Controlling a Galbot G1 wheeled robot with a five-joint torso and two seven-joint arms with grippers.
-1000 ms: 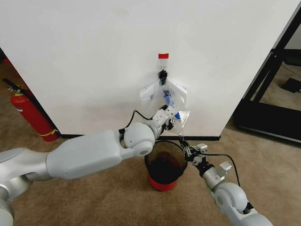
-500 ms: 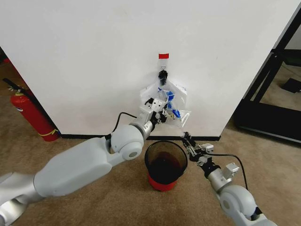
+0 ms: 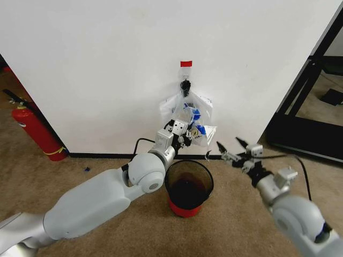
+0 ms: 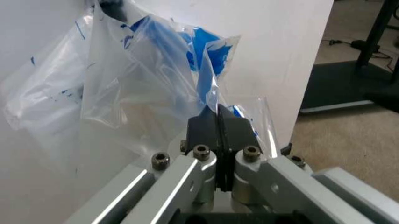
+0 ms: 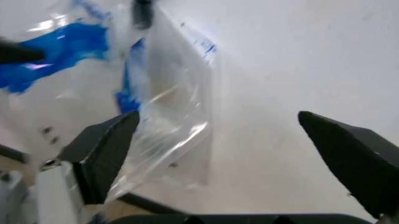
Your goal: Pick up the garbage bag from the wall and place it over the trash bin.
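Garbage bag [image 3: 192, 115] on wall hook, pinched by left hand [image 4: 217, 122]; right hand [image 3: 231, 148] spread; trash bin [image 3: 188, 187] unlined.

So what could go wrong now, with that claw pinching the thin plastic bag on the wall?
The left gripper is shut on the thin translucent-white garbage bag, which hangs from the small black hook; pulling could tear it. Several bags hang together, so extras might follow. The open right gripper is beside the bag, holding nothing.

Brown carpet [image 3: 107, 160] covers the floor. A red fire extinguisher [image 3: 33, 130] leans at the left, and a black metal frame [image 3: 308, 85] stands at the right.
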